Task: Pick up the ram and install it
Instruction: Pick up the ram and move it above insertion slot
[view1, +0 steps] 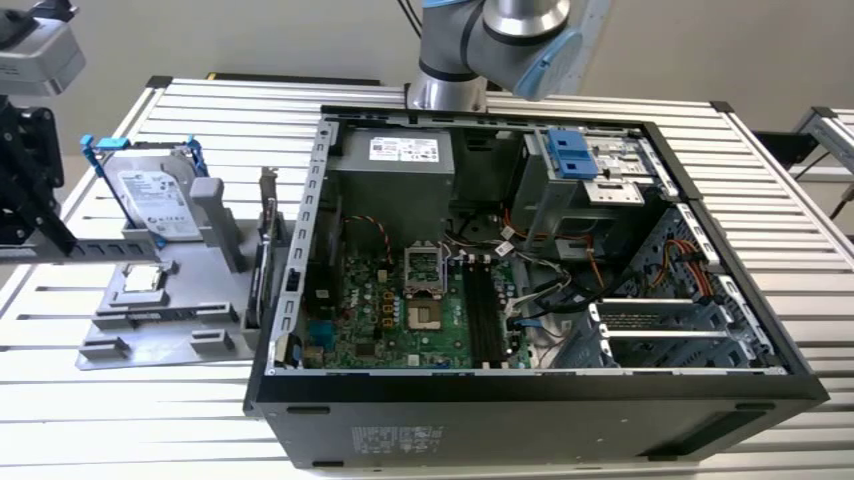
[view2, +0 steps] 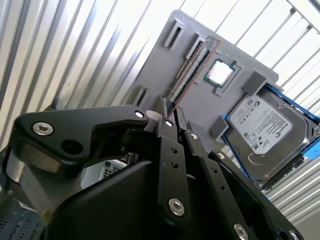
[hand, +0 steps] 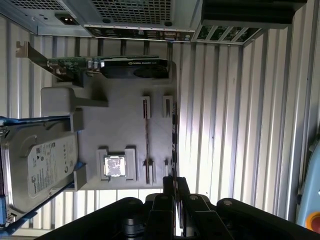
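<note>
The ram is a thin dark strip held in my gripper above the grey tray; another stands on edge between two slot holders, next to the square silver chip. In the second wrist view the ram runs out from between my fingertips. My gripper hangs well above the tray's near edge, a little to one side of the other strip's line. Its black fingers lie close together with the ram between them. The motherboard's black memory slots lie inside the open computer case.
The tray sits at the exterior view's left, beside the case. It also carries a silver hard drive in a blue frame and an upright expansion card. The arm's end with its camera hangs over the tray's outer side. A slatted metal table lies beneath.
</note>
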